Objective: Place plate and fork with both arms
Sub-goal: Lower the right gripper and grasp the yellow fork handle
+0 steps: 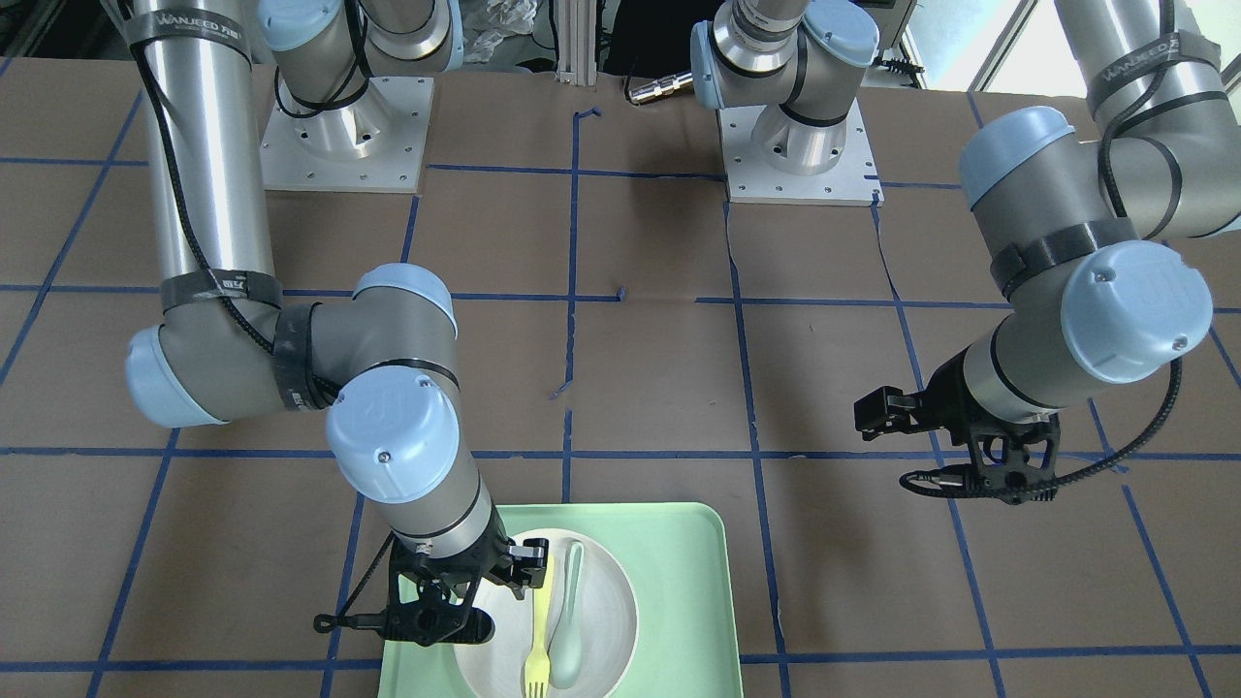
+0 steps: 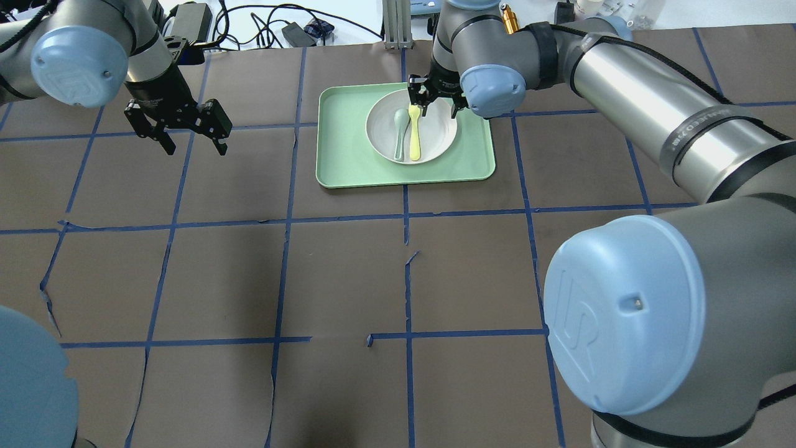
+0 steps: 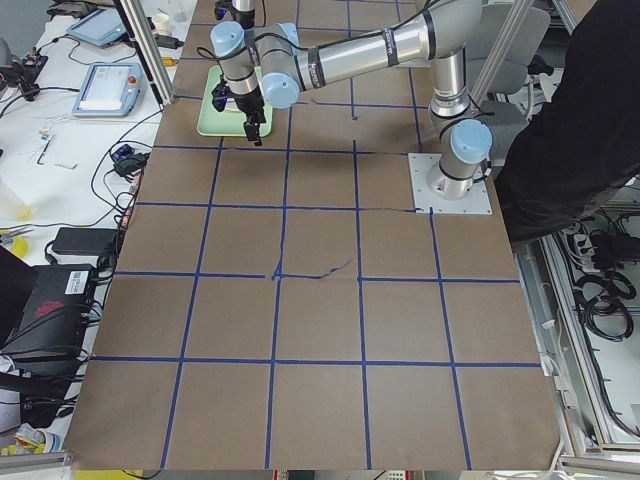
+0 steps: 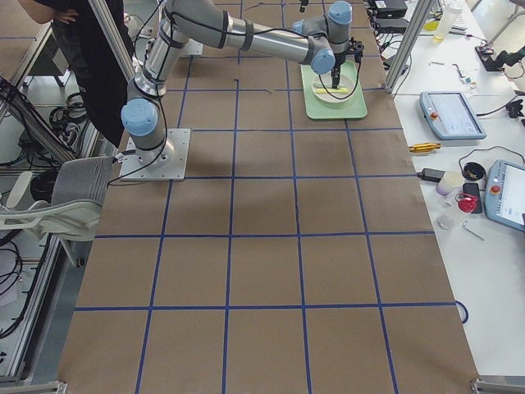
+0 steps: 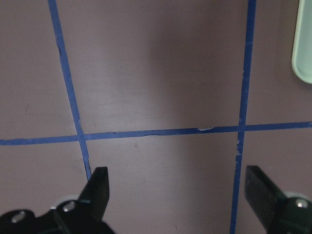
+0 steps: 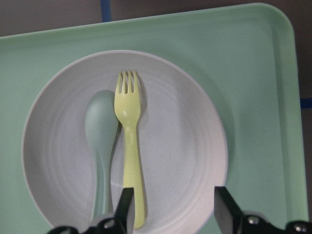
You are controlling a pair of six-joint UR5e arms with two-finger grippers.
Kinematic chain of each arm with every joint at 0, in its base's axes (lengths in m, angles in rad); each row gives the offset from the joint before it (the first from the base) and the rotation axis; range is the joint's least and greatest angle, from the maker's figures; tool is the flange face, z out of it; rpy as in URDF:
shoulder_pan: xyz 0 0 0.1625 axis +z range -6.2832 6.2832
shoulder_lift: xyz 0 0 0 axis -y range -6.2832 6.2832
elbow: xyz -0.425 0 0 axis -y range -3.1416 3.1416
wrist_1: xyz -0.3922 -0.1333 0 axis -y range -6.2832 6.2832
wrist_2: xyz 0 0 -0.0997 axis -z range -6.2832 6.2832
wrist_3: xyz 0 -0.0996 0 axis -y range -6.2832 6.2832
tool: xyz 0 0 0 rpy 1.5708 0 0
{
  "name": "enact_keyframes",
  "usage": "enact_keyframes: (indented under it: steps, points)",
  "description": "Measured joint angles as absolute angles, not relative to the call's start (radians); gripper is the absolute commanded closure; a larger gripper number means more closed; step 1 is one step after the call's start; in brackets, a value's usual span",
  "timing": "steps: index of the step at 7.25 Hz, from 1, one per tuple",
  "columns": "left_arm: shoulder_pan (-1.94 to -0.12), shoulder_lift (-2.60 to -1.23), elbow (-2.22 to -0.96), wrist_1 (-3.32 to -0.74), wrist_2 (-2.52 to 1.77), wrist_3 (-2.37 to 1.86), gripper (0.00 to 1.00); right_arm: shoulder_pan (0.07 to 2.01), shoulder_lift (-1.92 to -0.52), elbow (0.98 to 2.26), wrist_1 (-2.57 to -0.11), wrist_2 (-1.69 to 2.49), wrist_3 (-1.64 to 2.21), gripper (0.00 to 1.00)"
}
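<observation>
A: Right, the plate (image 6: pixel 180 141): round, white, sitting inside the mint-green tray (image 6: pixel 253 73). In the overhead view that pair is at the upper centre of the frame.

B: And the fork (image 6: pixel 130 146) is lying flat in it! Pale yellow, tines toward the top of the right wrist picture, handle running down to the bottom edge.

A: It has company, too. There's a grey-green spoon (image 6: pixel 101 141) just beside it on the left, bowl end up, the two almost parallel across the middle of the plate.

B: Now look at the right hand (image 6: pixel 173 197). It hovers over the lower part of the plate in its own camera, fingers partly open. One black finger is at lower centre-left, right by the fork's handle end. The other is at lower right, over the plate's right rim.

A: So it's released, gripping nothing, and the fork rests on the plate on its own.

B: Across at the upper left of the overhead view, the left hand (image 2: pixel 195 146) hangs above the bench (image 2: pixel 348 280), well apart from the tray.

A: Its wrist camera agrees. Two dark fingers in the bottom corners, gaping apart and empty, brown covering and crossing blue tape lines beneath, and a sliver of the tray's edge at the upper right.

B: Brown sheets gridded in blue tape, that's the bench all round.
</observation>
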State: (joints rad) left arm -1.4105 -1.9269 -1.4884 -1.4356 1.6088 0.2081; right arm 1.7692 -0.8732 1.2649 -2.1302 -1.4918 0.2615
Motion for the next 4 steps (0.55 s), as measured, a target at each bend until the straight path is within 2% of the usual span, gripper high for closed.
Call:
enact_keyframes:
  steps: [4]
  points:
    - [-1.408, -1.921, -1.498, -1.430, 1.612, 0.216, 0.00, 1.798, -0.794, 1.218, -2.138, -1.491, 0.263, 0.40]
